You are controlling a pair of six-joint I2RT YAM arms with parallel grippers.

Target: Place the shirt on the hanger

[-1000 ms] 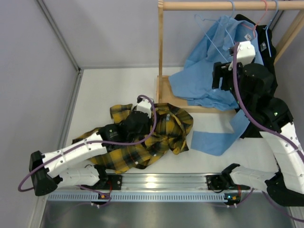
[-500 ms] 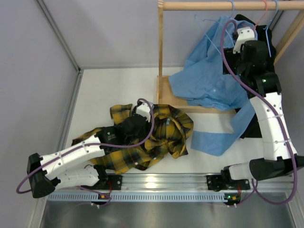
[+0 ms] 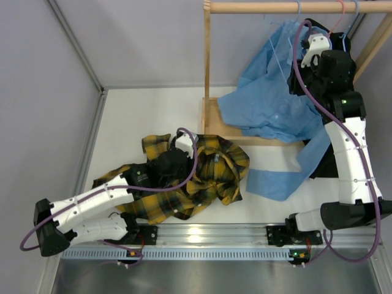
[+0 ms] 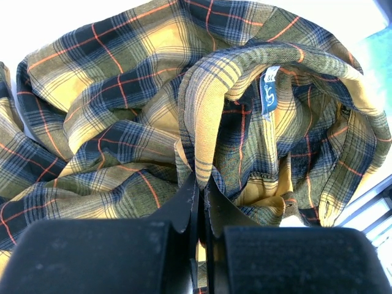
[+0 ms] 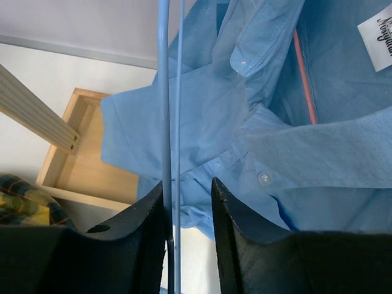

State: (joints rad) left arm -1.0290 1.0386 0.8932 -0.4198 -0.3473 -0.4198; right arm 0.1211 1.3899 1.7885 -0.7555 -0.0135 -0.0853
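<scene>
My left end effector (image 4: 200, 184) lay low over the desk (image 3: 141, 116), its two fingers drawn almost together with only a thin slit between them. A fold of the shirt (image 4: 122, 122) ran down into that slit, so I was pinching the cloth near the collar. The shirt lay crumpled in a heap on the desk in front of my left arm, not spread out. Its collar stood open towards my wrist camera, and the small blue label (image 4: 268, 92) showed inside it. One plaid sleeve trailed off to the left beside my forearm.

To the right of the heap stood the wooden rack, with its flat base (image 5: 79, 165) on the desk and its rail (image 3: 275, 7) across the top. A light-blue shirt (image 3: 263, 104) hung from the rail and draped down over the base, one sleeve reaching the desk just beside the plaid heap.

Further right, the hanger (image 5: 163, 92) hung among those blue folds, well apart from the plaid shirt. Two of its thin pale-blue wires ran straight down between the fingers of my right end effector (image 5: 188, 190). Those fingers stood a narrow way apart. One wire lay close against the inner face of one finger, the other was free in the gap, and nothing was clamped. A pink-red strip (image 5: 304, 67) showed inside the blue collar on the far right.
</scene>
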